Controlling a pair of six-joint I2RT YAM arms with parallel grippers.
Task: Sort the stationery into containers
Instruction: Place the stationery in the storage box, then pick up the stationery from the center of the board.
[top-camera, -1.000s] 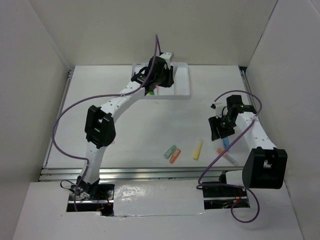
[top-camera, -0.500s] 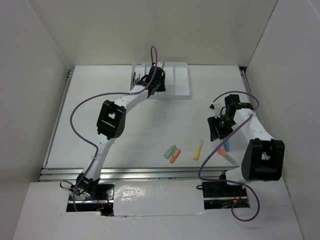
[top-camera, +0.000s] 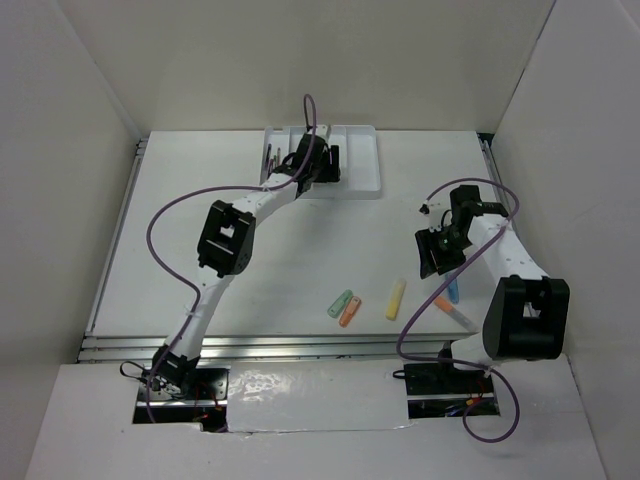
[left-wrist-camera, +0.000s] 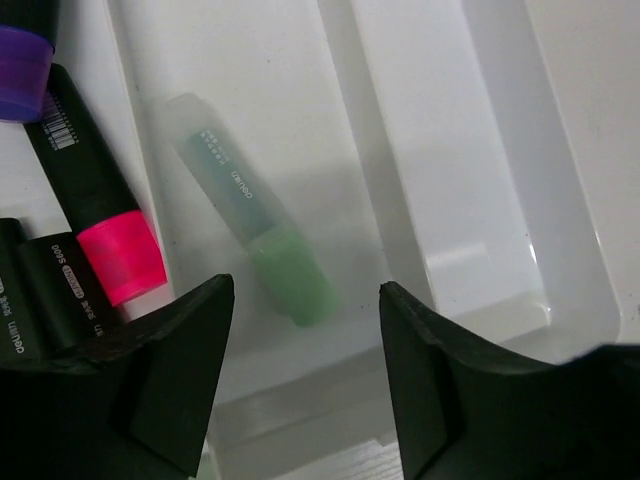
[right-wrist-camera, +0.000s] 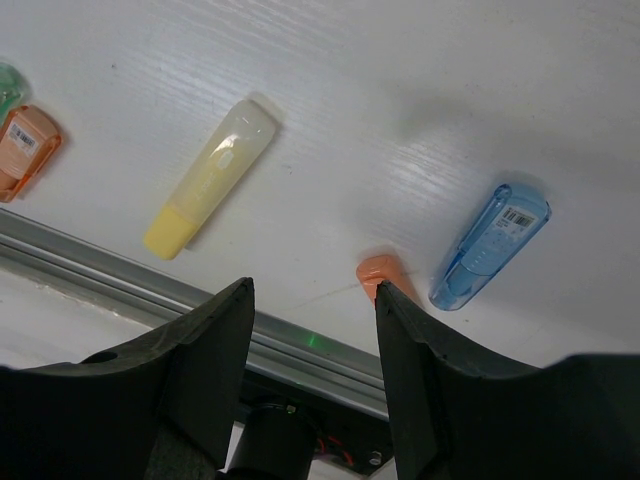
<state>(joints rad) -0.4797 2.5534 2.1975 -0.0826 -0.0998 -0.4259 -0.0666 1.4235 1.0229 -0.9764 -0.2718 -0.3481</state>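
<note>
Top: left fingers (top-camera: 322, 166) over white tray (top-camera: 365, 150); right fingers (top-camera: 436, 258) above tabletop (top-camera: 300, 250).
Left wrist: fingers spread, green marker (left-wrist-camera: 255, 230) lying loose in a tray compartment between them, untouched.
Right wrist: fingers spread, empty; orange marker (right-wrist-camera: 385, 275) on tabletop at the right finger's tip, blue marker (right-wrist-camera: 490, 245) just beside.

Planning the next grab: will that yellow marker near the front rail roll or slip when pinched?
The yellow marker looks like smooth, glossy plastic, so it is probably stiff and light, and may slip in a hard grip. Its rounded body lies flat on the table, so a sideways nudge might roll it; pinching across its width seems safer.
</note>
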